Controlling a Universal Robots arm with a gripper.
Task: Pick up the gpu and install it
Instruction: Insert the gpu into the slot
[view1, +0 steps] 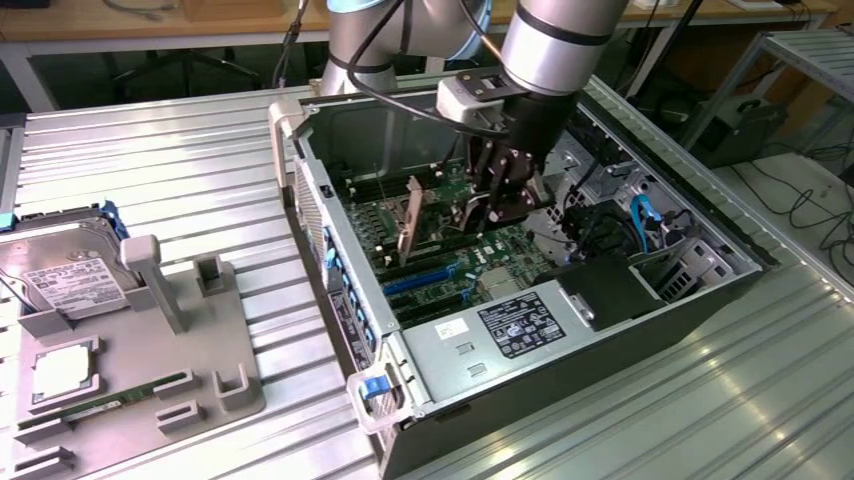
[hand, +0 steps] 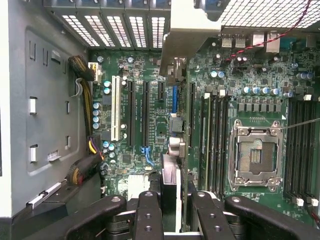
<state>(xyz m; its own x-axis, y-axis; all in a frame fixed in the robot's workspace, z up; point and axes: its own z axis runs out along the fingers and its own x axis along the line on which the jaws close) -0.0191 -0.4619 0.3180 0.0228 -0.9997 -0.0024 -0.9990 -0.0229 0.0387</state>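
Two black ribbed fingers sit closest, closed firmly on the gpu, a flat green circuit-board card with a silver metal end bracket. They grip the edge facing away from the green motherboard, which lies inside the open grey metal computer case. The card stands on edge directly over the motherboard and runs straight out from the fingers. Its long axis lies parallel to the motherboard's black expansion slots, with the bracket end toward the motherboard's rear edge. It is near the long blue slot; whether its connector has entered that slot, I cannot tell.
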